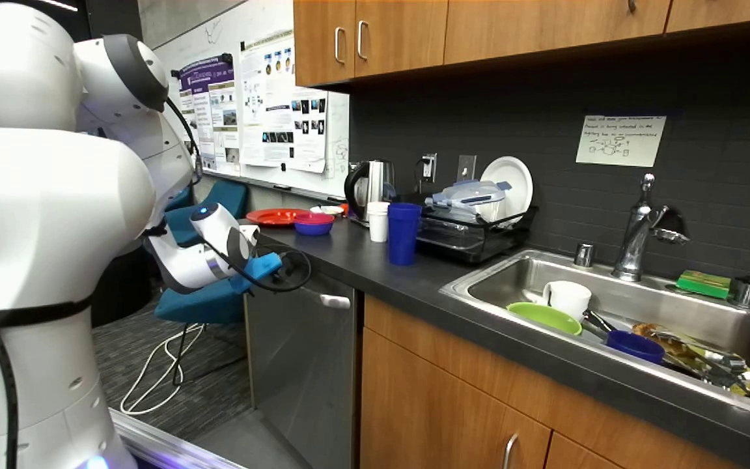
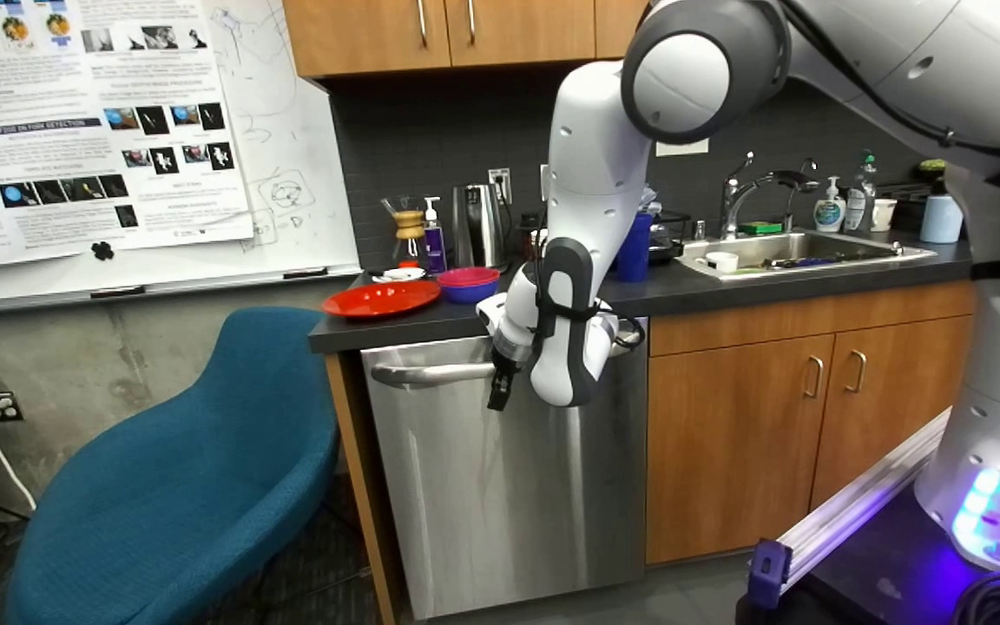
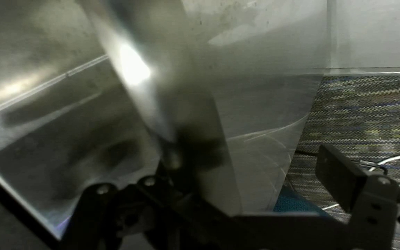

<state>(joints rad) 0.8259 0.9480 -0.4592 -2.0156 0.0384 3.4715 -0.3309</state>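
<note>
Teal chair (image 2: 187,451), wooden cabinets (image 2: 730,434), whiteboard (image 2: 292,191)

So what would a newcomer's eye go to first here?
Probably the big white robot arm, its open gripper at the dishwasher handle. Next, perhaps the bright red plate at the end of the counter, then the blue chair next to the dishwasher. The green bowl in the sink also stands out.

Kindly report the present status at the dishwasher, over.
End effector open at the dishwasher handle, contact unclear. Dishwasher door appears shut. Teal chair beside it, possibly in the way.
</note>
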